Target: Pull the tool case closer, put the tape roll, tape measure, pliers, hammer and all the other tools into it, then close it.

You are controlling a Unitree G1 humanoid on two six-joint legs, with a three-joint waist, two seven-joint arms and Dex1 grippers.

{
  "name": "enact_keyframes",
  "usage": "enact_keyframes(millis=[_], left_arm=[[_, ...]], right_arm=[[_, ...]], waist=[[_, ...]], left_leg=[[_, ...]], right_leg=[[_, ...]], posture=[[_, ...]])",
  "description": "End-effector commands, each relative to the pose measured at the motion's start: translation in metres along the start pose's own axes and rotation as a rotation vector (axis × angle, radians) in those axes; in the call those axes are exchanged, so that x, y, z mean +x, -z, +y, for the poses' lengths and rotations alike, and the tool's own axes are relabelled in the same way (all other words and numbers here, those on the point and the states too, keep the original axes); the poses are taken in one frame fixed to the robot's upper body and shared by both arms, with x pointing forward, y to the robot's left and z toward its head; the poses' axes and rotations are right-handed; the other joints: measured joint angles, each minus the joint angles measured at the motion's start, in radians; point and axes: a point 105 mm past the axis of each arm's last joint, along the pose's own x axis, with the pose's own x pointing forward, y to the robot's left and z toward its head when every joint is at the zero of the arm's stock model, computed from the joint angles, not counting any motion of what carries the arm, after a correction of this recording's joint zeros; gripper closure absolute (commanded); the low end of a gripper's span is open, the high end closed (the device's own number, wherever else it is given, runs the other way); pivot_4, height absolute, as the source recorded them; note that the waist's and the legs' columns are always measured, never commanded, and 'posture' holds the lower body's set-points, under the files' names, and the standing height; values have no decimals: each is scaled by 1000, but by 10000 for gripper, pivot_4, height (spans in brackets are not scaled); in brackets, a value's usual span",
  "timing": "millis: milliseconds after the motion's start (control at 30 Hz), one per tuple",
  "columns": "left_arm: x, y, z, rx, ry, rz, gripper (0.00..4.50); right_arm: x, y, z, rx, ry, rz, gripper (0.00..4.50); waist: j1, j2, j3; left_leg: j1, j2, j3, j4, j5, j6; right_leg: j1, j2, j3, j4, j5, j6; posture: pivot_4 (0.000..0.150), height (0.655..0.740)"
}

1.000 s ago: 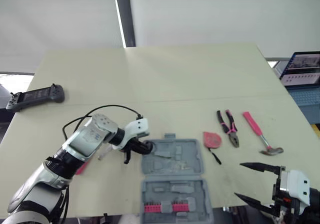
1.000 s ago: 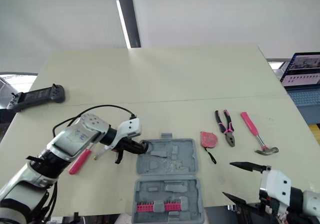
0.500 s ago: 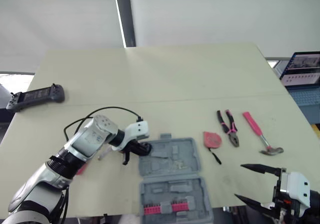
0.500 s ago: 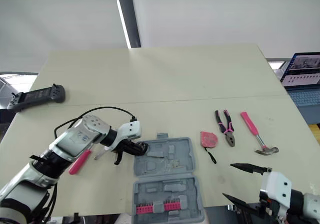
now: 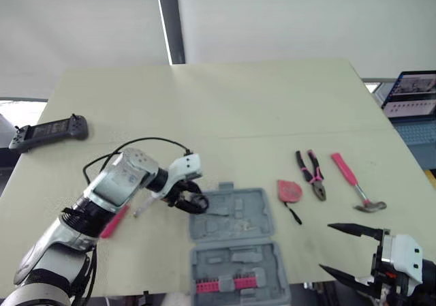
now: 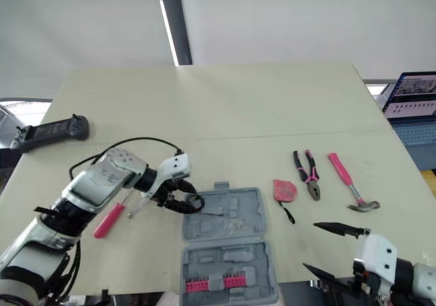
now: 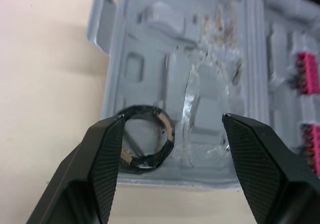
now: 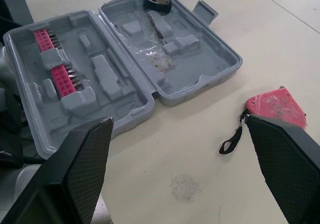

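A dark handheld controller point(image 5: 48, 133) lies at the far left of the surface point(image 5: 259, 108). Nearer in, a pink-handled screwdriver point(image 6: 109, 221) lies beside the left arm. The left claw point(image 7: 172, 119) hangs over the far-left corner of the open grey tool case point(image 5: 235, 241) with its fingers spread wide, gripping nothing. The black tape roll point(image 7: 145, 138) lies flat inside that corner, between the fingers and close against one of them. To the right of the case come the red tape measure point(image 5: 289, 191), the pliers point(image 5: 311, 174) and the hammer point(image 5: 355, 182) – all on the surface, outside the case. The right claw point(image 5: 325, 247) sits low at the near right edge, open and empty. A laptop point(image 5: 412, 95) stands off the surface's right side.
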Motion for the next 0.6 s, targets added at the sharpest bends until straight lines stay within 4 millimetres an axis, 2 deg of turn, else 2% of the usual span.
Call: enact_keyframes(millis=[33,100,333,600], left_arm=[[-14,-13,-1,9,-44,-71,19199],[-15,-5,0,17,-75,-73,28026],[0,23,-2,105,-161,-114,28026],[12,25,6,179,-264,-224,28026]], right_arm=[[-3,-8,-5,-39,22,-9,0],[-3,-8,-7,-41,22,-8,0],[-2,-9,-10,-47,25,-7,0],[-6,-9,-10,-45,32,4,0]], waist=[[-1,0,0],[-2,0,0],[2,0,0],[23,0,0]], left_leg=[[0,0,0,0,0,0],[0,0,0,0,0,0],[0,0,0,-1,0,0],[-1,-1,0,2,0,0]], right_leg=[[0,0,0,0,0,0],[0,0,0,0,0,0],[0,0,0,-1,0,0],[1,0,1,-4,0,1]], posture=[[1500,7400],[1500,7400],[1500,7400],[1500,7400]])
